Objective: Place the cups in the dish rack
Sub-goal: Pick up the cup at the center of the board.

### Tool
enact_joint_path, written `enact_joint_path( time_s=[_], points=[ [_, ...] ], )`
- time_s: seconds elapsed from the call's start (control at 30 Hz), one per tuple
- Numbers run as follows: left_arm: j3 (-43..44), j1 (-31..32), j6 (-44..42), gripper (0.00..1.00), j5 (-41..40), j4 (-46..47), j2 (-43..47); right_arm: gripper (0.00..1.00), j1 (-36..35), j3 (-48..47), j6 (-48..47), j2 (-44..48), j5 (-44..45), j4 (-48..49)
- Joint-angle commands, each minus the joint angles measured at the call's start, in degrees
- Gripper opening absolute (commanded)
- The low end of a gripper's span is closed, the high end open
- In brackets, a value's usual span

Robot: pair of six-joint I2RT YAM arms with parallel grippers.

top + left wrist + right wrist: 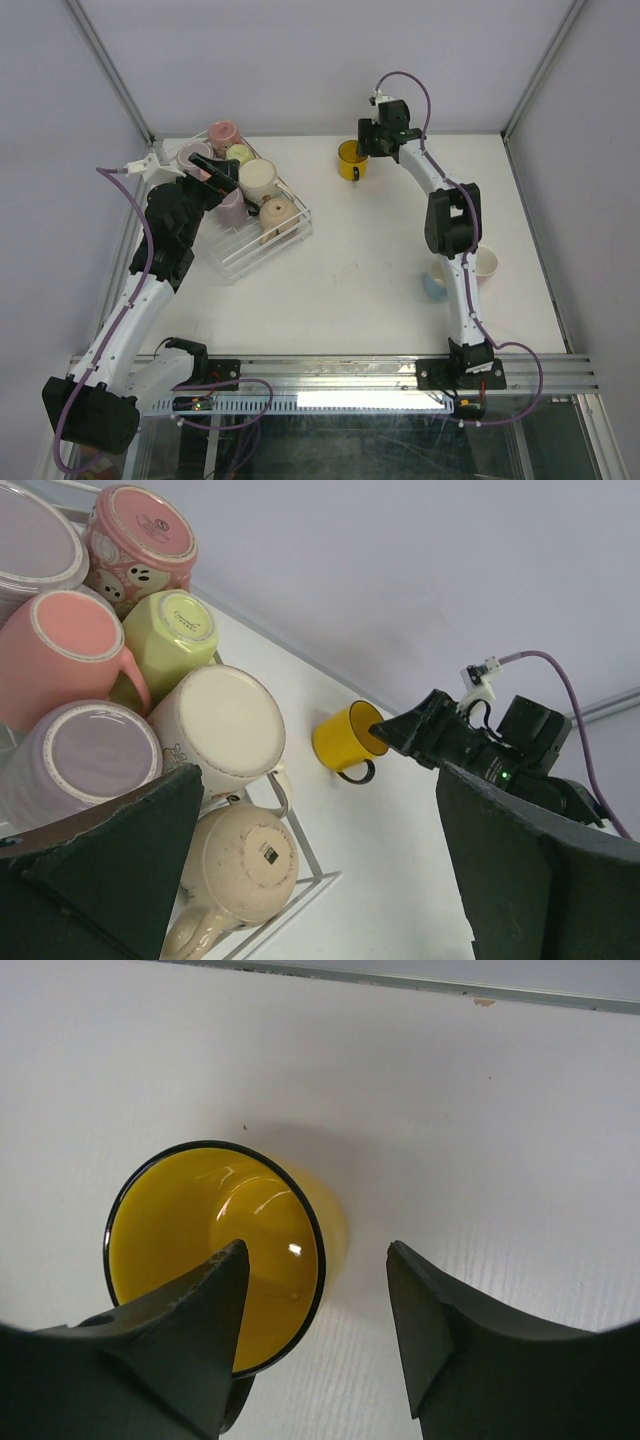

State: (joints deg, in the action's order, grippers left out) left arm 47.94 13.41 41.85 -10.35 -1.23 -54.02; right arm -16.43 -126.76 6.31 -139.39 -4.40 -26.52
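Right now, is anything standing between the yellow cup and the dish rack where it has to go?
Nothing sits on the bare table between the yellow cup and the dish rack. The left gripper hangs open over the rack's far end, though, and upturned cups fill that part, leaving free room at the near end.

A white surface (370, 270) is enclosed by pale grey walls (300, 60) and metal corner posts (111, 72), and is edged nearside by an aluminium rail (330, 368).

cups (258, 180) in rack (238, 262), three cups (350, 160) right
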Motion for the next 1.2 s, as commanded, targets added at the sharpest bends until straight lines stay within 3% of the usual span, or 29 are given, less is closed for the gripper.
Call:
enact_joint_path(
  time_s=[0.0, 0.3, 0.6, 0.87, 1.17],
  points=[
    [0.8, -0.5, 1.5, 0.99, 0.9, 2.4, 0.4, 0.59, -0.4, -3.4, -0.4, -0.6, 1.9, 4.2],
    [0.1, -0.5, 2.2, 0.99, 1.9, 3.1, 0.6, 0.53, -0.6, -1.7, -2.5, -1.3, 2.9, 4.8],
    [0.0, -0.5, 2.0, 0.99, 2.2, 3.7, 0.8, 0.33, -0.9, -0.8, -3.8, -1.0, 2.4, 4.6],
    [0.5, -0.4, 1.7, 0.99, 2.6, 4.0, 0.5, 0.26, -0.9, 0.1, -4.1, 0.0, 1.9, 4.3],
    [0.2, -0.4, 2.3, 0.99, 3.4, 4.6, 0.7, 0.03, -0.9, 0.4, -4.6, 1.5, 0.4, 4.0]
  ],
)
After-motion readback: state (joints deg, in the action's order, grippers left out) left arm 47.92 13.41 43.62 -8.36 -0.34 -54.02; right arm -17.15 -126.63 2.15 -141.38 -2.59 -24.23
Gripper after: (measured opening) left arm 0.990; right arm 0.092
